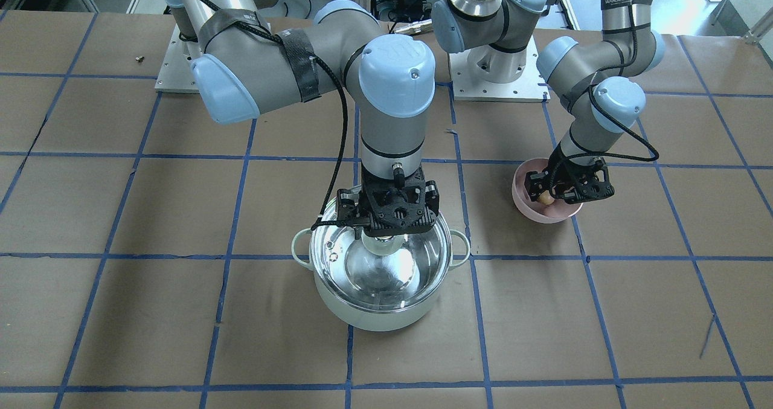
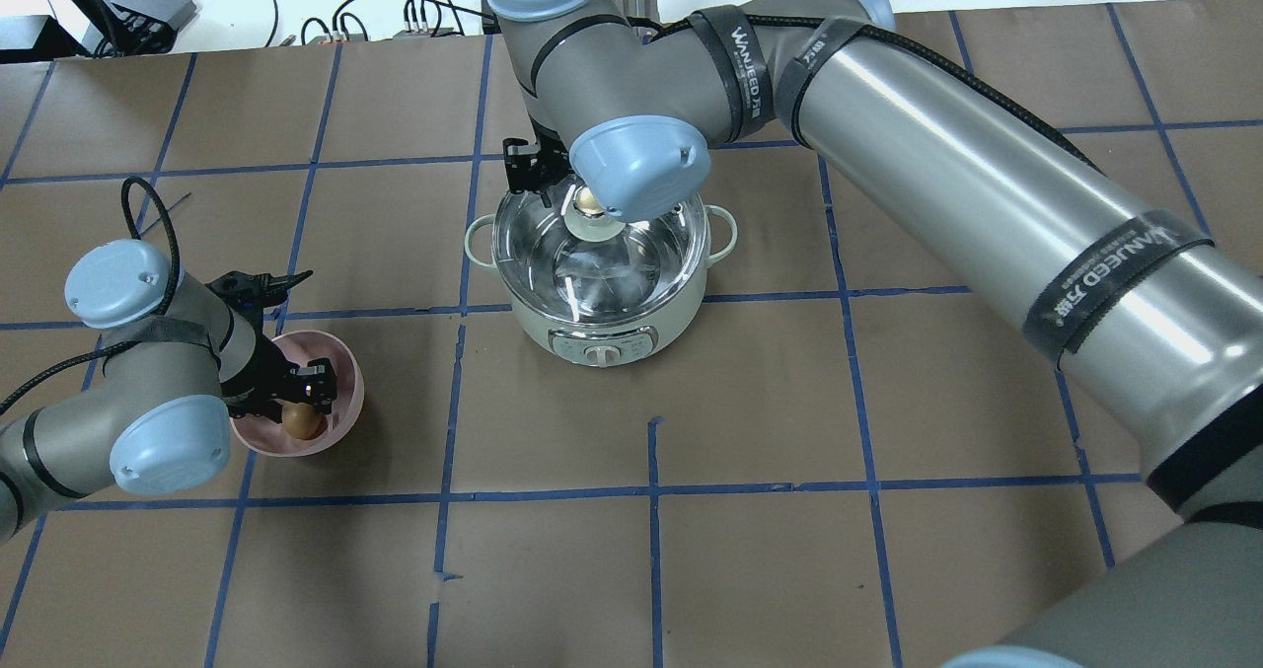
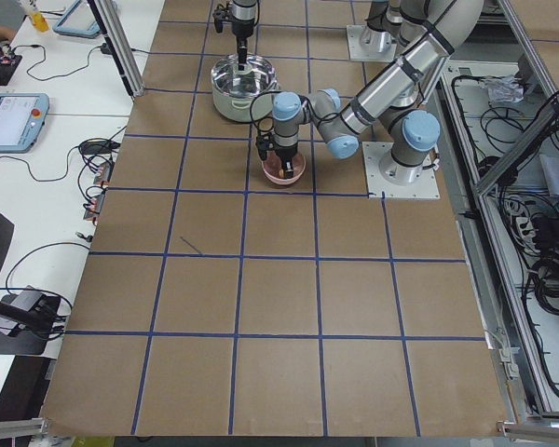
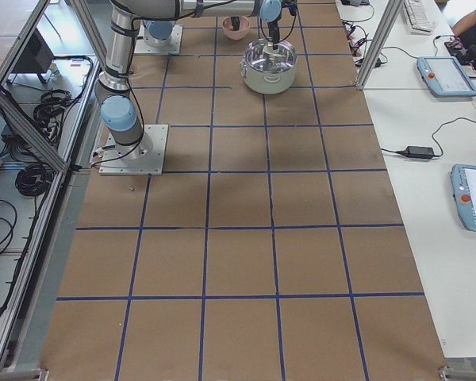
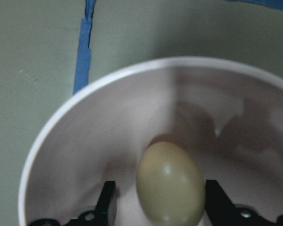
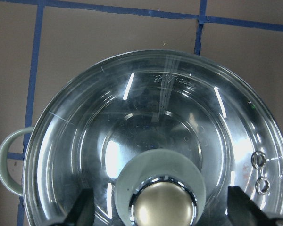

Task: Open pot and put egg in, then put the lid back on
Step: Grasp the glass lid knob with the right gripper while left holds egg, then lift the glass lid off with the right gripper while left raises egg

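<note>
Since the lid sits closed on the pot, the task looks barely begun: neither the opening nor the egg transfer is done. The table (image 2: 888, 402) carries the pot (image 2: 602, 337) about midway between the robot's edge and the operators' edge, clear of every corner. The lid (image 6: 146, 117) covers it, rim on rim. The bowl (image 2: 342, 372) stands toward the table's left end from the pot, somewhat nearer the robot's edge and well apart from the pot.

The right gripper (image 6: 161, 210) hangs straight over the lid. Its fingers (image 6: 81, 212) are spread wide, one on either side of the knob (image 2: 589, 200), with gaps on both sides. The knob lies directly between them, so I judge a plain squeeze and a straight lift would open the pot.

The left gripper (image 5: 161, 207) reaches down into the bowl, also spread, flanking the egg (image 2: 301, 421). One finger looks just beside or touching the shell; the other stands off a little. The egg rests on the bowl's floor with its long axis roughly crosswise to the line between the fingers, so they would close on its narrow width. The left arm is the nearer to the egg, the right to the lid.
</note>
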